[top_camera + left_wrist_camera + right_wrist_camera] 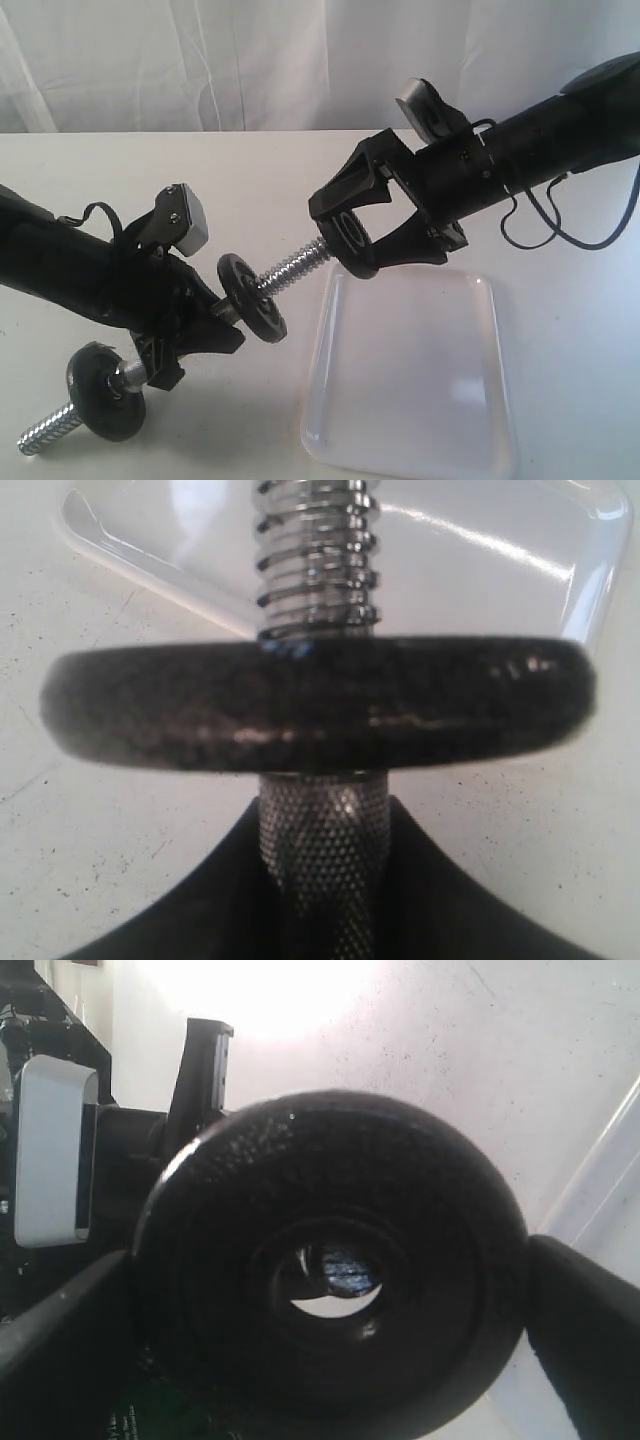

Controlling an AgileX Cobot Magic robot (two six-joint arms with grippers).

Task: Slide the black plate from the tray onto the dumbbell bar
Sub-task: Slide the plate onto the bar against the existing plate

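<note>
My right gripper (348, 238) is shut on the black plate (340, 242), holding it upright above the tray's far edge. The plate's hole faces the upper threaded tip of the dumbbell bar (295, 268). In the right wrist view the plate (330, 1160) sits between the fingers (590, 1330), and the bar's tip (345, 1268) shows through the hole. My left gripper (190, 335) is shut on the bar's knurled middle (322, 830), holding it tilted. One black collar (250, 297) sits just beyond the left fingers, another (105, 390) near the lower end.
The white tray (420, 400) lies on the white table at the front right, with nothing in it, below and right of the plate. It also shows behind the collar (320, 715) as a glossy tray (480, 570). A white curtain hangs behind the table.
</note>
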